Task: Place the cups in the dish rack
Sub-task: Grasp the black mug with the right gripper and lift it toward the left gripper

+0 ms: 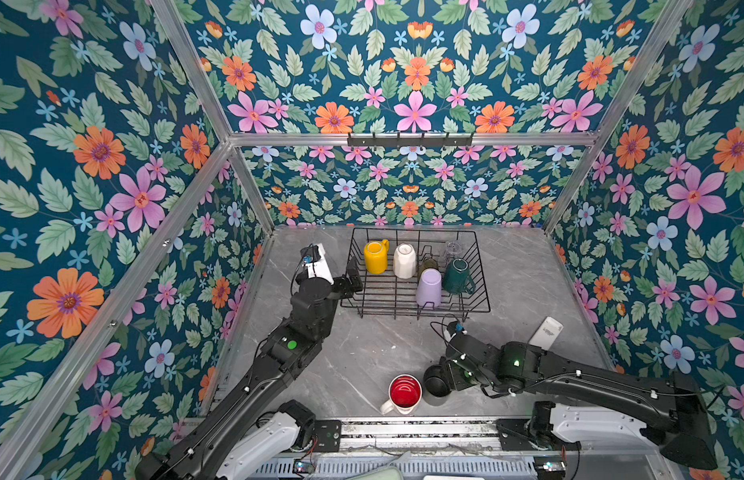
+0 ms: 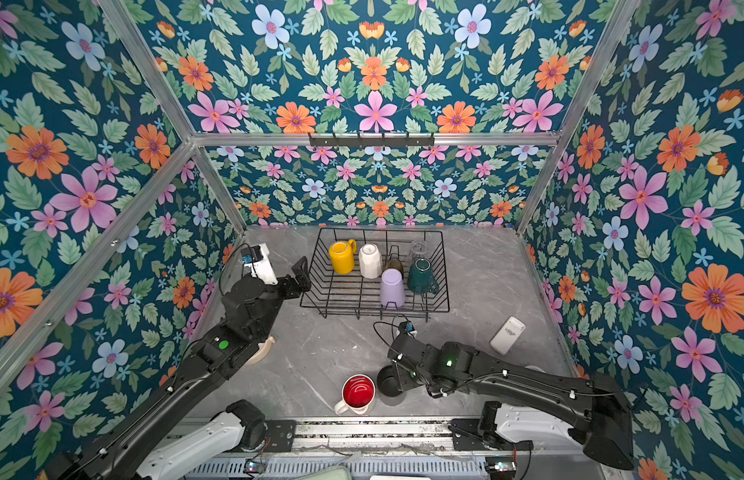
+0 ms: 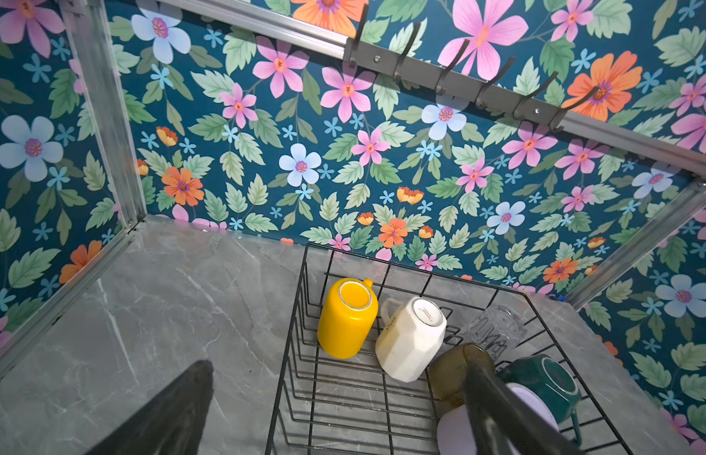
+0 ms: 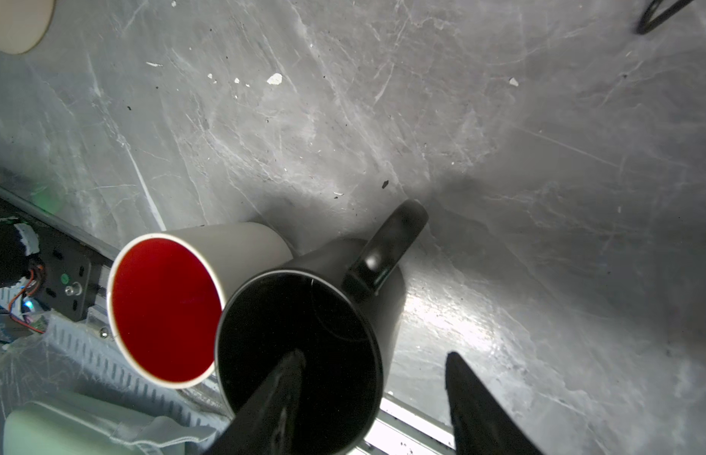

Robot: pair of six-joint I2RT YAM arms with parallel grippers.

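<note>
black mug [image 4: 304, 315] stands upright on the tabletop [image 4: 501, 157], just beside the red-lined mug [image 4: 166, 311]; my right hand [image 4: 375, 354] straddles its wall, partly open, gripping nothing; i should pinch squarely, then lift straight.

My two arms are matte black: blocky links with rounded joints. The left arm [image 1: 229, 407] wears a round green dot [image 1: 292, 344], and the right arm [image 1: 611, 384] has a small green light [image 1: 516, 363]. Thin black cables [image 1: 561, 376] follow both arms, pinned by white clips [image 1: 651, 392]. Each shoulder has a white housing [image 1: 590, 428] on a black plate [image 1: 326, 434] with screws. My left wrist bears a white camera block [image 1: 320, 266]. My fingers [image 4: 481, 405] are black, tapering wedges.
</note>
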